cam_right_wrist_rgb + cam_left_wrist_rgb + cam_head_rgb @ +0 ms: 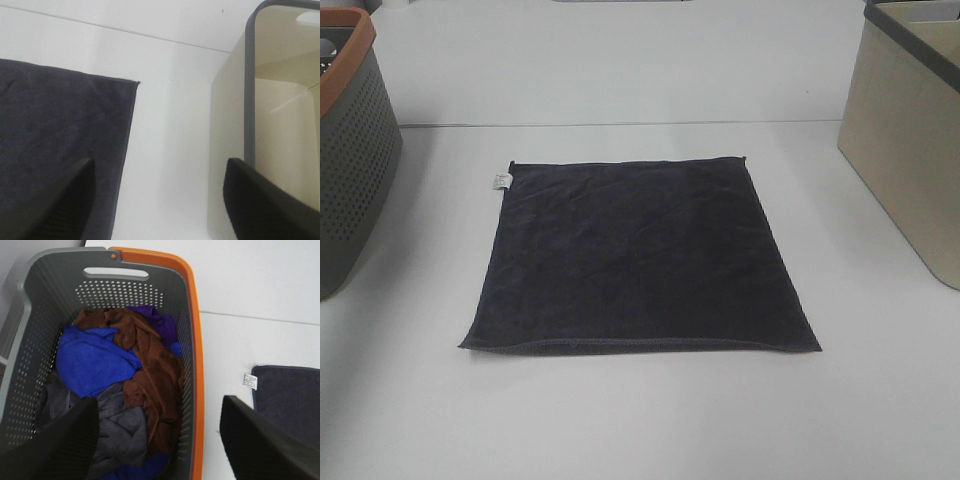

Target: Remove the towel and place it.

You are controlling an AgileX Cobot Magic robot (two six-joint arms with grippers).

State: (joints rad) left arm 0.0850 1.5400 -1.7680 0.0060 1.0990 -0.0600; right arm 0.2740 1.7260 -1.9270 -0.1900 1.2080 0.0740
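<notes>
The dark navy towel [638, 258] lies flat and spread out in the middle of the white table, with its small white tag [501, 180] at the far left corner. A corner of it with the tag shows in the left wrist view [292, 400], and its right part shows in the right wrist view [55, 145]. Neither gripper appears in the exterior high view. My left gripper [157, 440] is open and empty, above the rim of the grey basket. My right gripper [157, 200] is open and empty, above bare table between the towel and the beige bin.
A grey perforated basket with an orange rim [345, 60] stands at the left edge; the left wrist view shows it [192, 315] holding several blue, brown, grey and purple cloths. A beige bin with a grey rim [910, 140] stands at the right, empty inside [280, 130].
</notes>
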